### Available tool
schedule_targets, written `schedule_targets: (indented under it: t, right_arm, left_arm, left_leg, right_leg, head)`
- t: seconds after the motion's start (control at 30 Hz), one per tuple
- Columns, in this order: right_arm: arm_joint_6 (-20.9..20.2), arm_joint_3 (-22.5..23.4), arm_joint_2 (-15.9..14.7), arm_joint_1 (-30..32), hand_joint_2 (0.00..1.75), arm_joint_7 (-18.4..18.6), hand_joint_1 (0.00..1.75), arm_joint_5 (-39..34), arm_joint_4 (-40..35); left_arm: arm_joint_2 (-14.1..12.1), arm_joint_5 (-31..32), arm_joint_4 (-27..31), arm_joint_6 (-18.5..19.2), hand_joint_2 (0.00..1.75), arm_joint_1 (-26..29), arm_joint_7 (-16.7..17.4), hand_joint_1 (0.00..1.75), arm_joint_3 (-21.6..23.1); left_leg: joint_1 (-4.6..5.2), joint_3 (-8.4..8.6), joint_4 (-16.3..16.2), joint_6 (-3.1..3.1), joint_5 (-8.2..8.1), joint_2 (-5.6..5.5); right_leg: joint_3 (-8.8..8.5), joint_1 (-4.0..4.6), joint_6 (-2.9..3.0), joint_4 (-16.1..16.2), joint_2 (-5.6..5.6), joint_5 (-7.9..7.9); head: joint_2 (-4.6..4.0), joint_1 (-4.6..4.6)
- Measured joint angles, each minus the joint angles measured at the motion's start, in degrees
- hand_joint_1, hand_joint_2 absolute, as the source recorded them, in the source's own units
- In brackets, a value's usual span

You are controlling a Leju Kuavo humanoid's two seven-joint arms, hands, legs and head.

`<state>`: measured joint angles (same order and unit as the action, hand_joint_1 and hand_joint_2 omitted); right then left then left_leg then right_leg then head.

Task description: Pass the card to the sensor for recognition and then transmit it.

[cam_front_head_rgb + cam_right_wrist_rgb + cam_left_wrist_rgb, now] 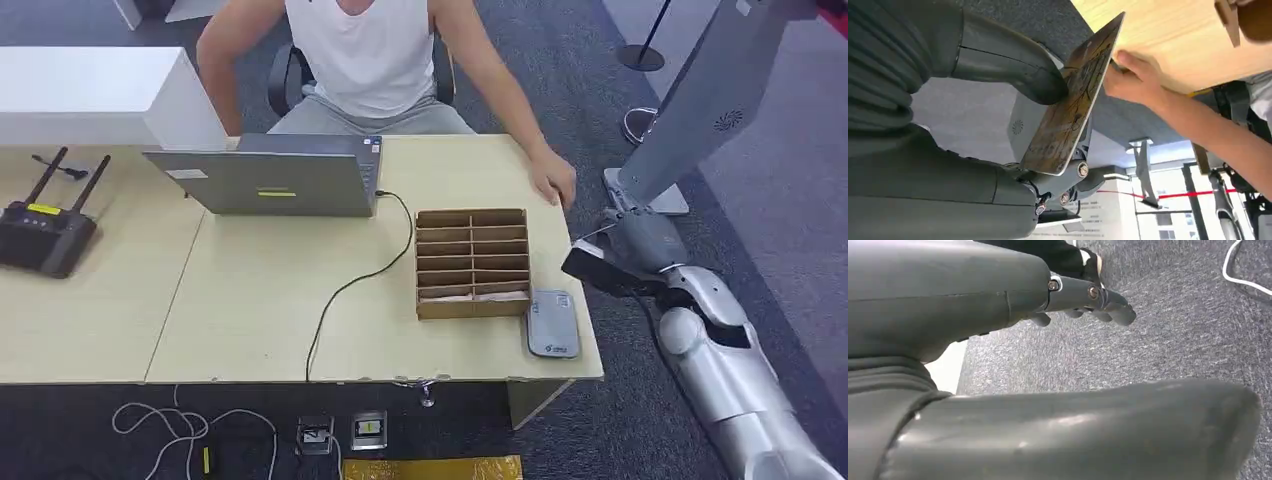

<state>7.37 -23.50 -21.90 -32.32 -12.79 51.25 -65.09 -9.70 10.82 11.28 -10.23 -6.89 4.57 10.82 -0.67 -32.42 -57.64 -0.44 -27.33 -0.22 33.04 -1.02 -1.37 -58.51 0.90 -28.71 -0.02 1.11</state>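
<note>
Right hand: The robot's right hand (640,262) hangs just off the right edge of the table (260,290), past the sensor. Its thumb and fingers (1013,67) pinch the card (1075,95), which stands on edge between them.
Card: Seen from the head view, the card (592,268) is a thin edge-on line jutting out of the hand toward the table edge, off the table and beside the sensor rather than over it. The wrist view shows a worn, brownish printed face.
Sensor: A small grey sensor (552,322) lies flat at the table's near right corner, just beside the card box.
Card box: A brown cardboard box (472,262) with slotted rows sits on the table between the laptop and the sensor.
Left hand: The left hand (1088,297) hangs above grey carpet with nothing in it, its fingers loosely extended.
Person: A person in a white sleeveless top sits behind the table, one hand (553,180) resting at the table's right edge near the robot's raised card.
Also on the table: An open grey laptop (270,178) with a black cable (345,290) trailing forward, and a black router (45,230) with two antennas at far left.
</note>
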Motion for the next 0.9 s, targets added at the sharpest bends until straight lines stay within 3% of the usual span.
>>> schedule_targets:
  t: [0.9]
  right_arm:
    - [-0.5,-1.64,0.37,8.08,1.75,1.2,1.75,3.41,-2.21]
  left_arm:
    - [0.04,0.83,0.02,-0.02,0.0,-0.03,-0.55,0.0,0.0]
  left_leg:
    - [0.0,0.0,0.0,-0.02,-0.02,0.01]
  right_leg:
    - [0.02,0.0,0.0,0.01,0.0,0.0]
  head:
    - [0.0,0.0]
